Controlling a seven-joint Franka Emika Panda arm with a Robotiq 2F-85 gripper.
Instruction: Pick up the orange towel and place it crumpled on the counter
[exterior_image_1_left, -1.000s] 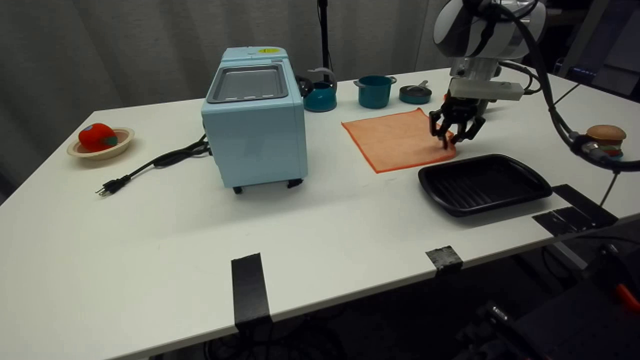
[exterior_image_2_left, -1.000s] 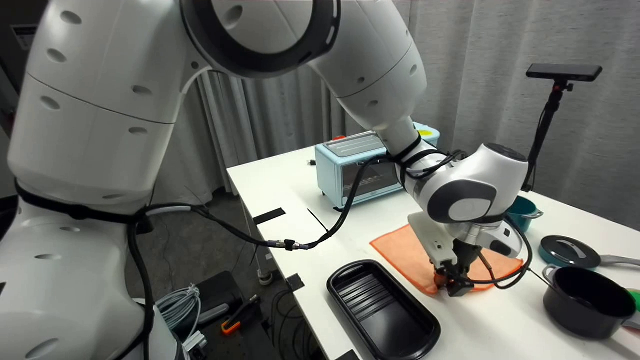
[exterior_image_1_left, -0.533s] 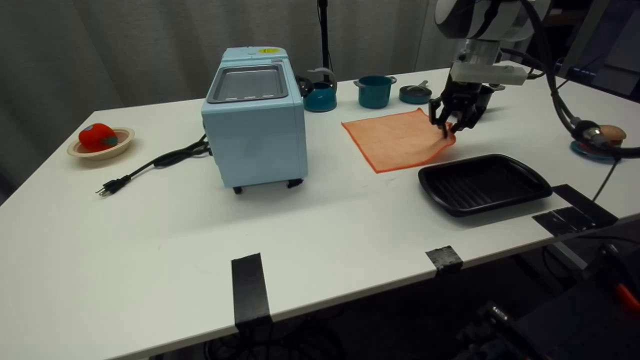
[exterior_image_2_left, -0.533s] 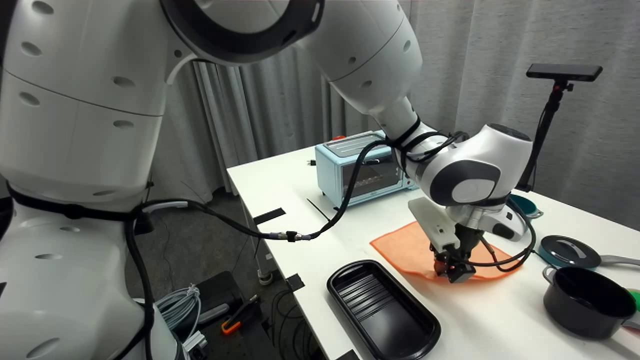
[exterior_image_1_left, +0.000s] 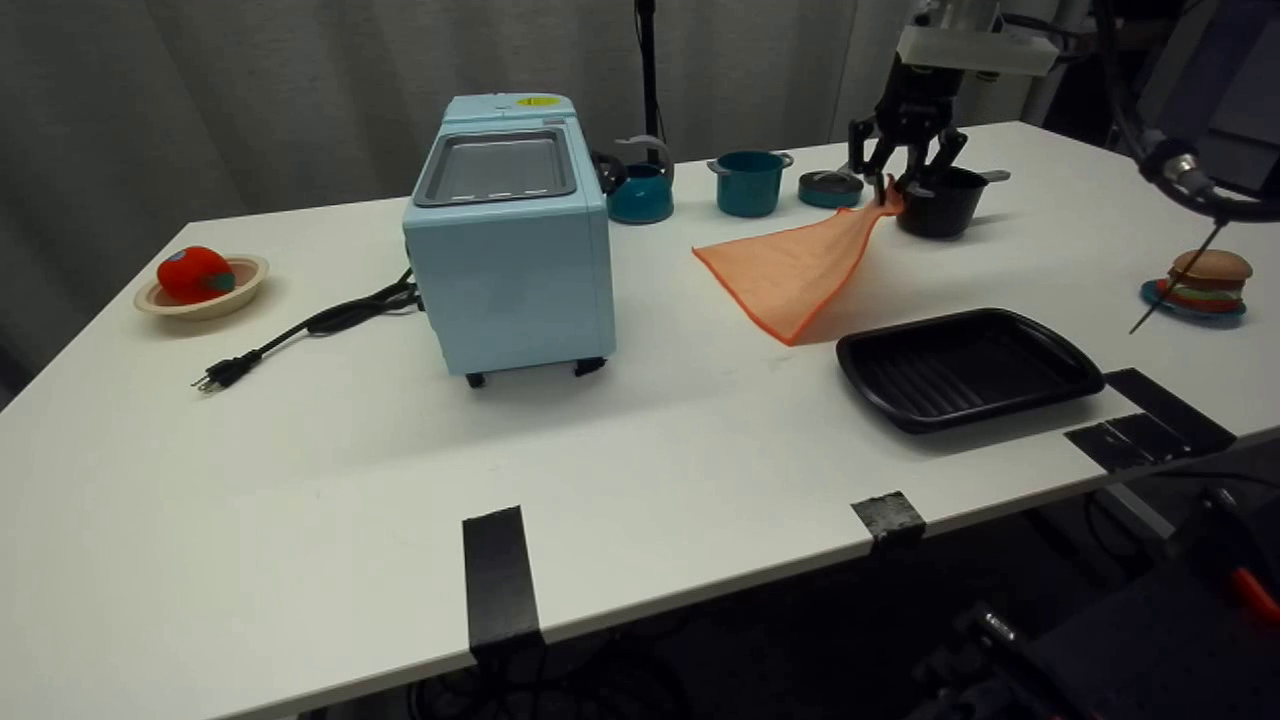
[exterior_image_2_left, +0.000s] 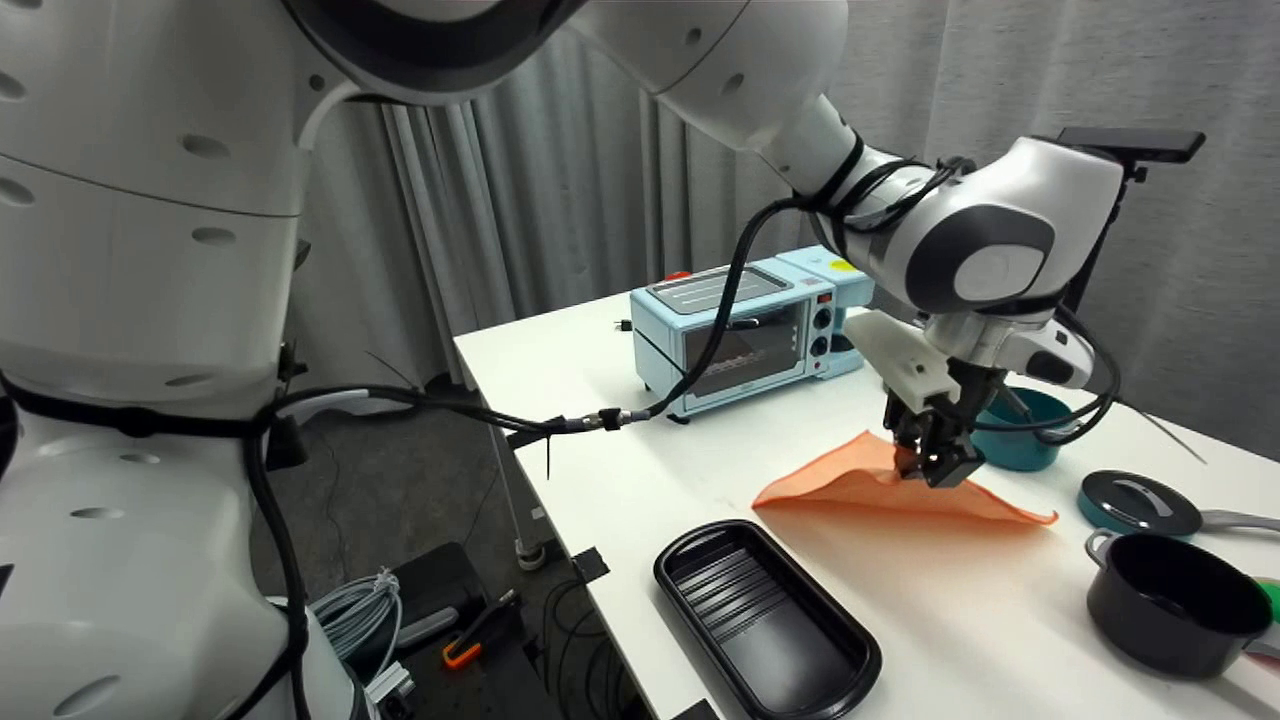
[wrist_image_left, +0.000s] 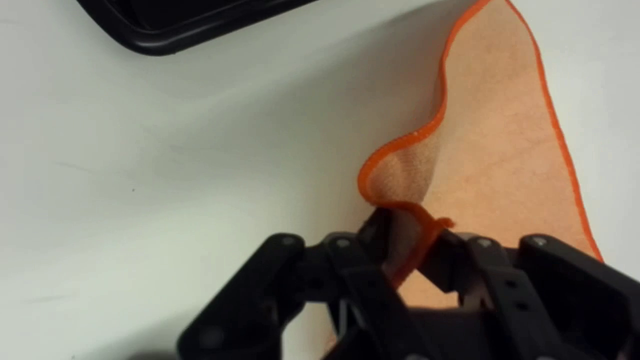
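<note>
The pincer (wrist_image_left: 411, 246) is closed on the orange towel (wrist_image_left: 505, 155) – its jaws clamp a bunched edge of the cloth. In both exterior views the gripped section is raised above the worktop (exterior_image_1_left: 350, 530), and the remaining cloth slopes down toward that surface. The black tray (exterior_image_1_left: 960, 365) lies near the towel and apart from it. In an exterior view, a kettle (exterior_image_1_left: 640, 197), a teal pot (exterior_image_1_left: 750, 187) and a lidded pan (exterior_image_1_left: 830, 190) stand in a row beyond the towel; the light blue toaster oven (exterior_image_1_left: 510, 280) stands to one side, well apart from the pincer. A black pot (exterior_image_2_left: 1150, 630) stands near the lidded pan. A burger (exterior_image_1_left: 1212, 268) rests on a small plate (exterior_image_1_left: 1152, 292). A bowl (exterior_image_1_left: 200, 312) near the power cord (exterior_image_1_left: 345, 315) holds a red item (exterior_image_1_left: 190, 273) – its type is unclear.
</note>
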